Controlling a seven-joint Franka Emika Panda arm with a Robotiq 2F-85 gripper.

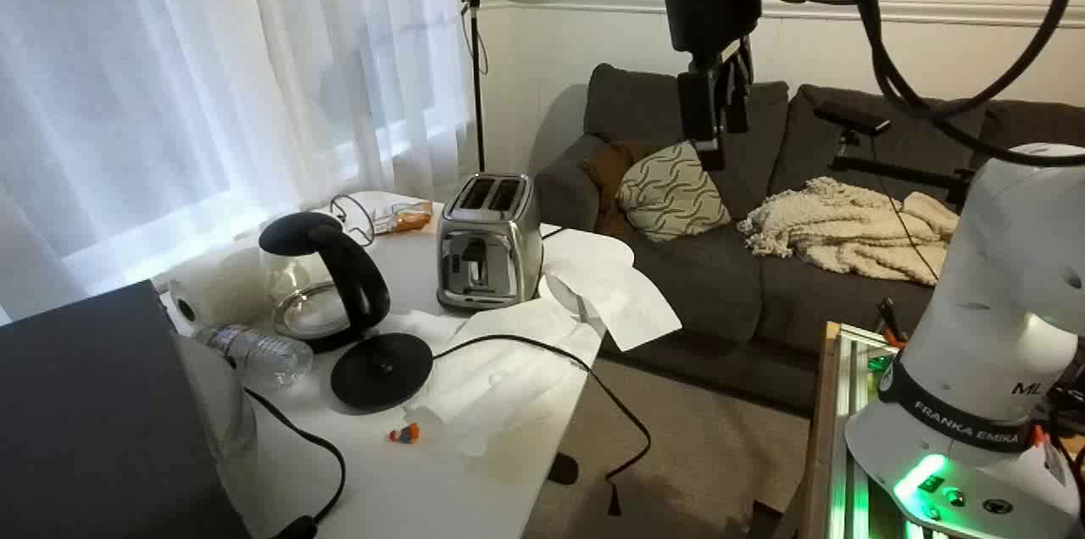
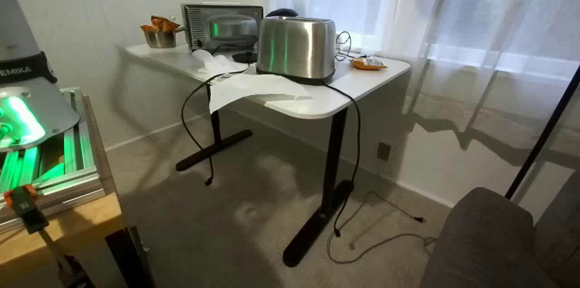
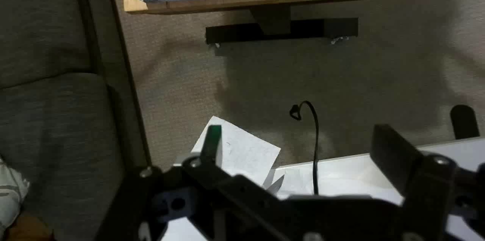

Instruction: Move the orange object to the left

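A small orange object with a grey part (image 1: pixel 405 434) lies on the white table (image 1: pixel 424 492) in an exterior view, in front of the round black kettle base (image 1: pixel 381 371). It does not show in the wrist view or from the opposite side. An orange and white packet (image 1: pixel 405 219) lies at the table's far end, behind the toaster, and also shows in an exterior view (image 2: pixel 368 63). My gripper (image 1: pixel 723 141) hangs high in the air, beyond the table's edge and well away from both. In the wrist view the gripper (image 3: pixel 297 138) has its fingers wide apart with nothing between them.
A steel toaster (image 1: pixel 490 242), a glass kettle (image 1: pixel 309 302), a plastic bottle (image 1: pixel 258 355) and a dark oven (image 1: pixel 93 420) stand or lie on the table. White paper (image 1: pixel 623 302) and a black cord (image 1: pixel 631 412) hang over its edge. A pot (image 2: pixel 161 39) holds orange bags.
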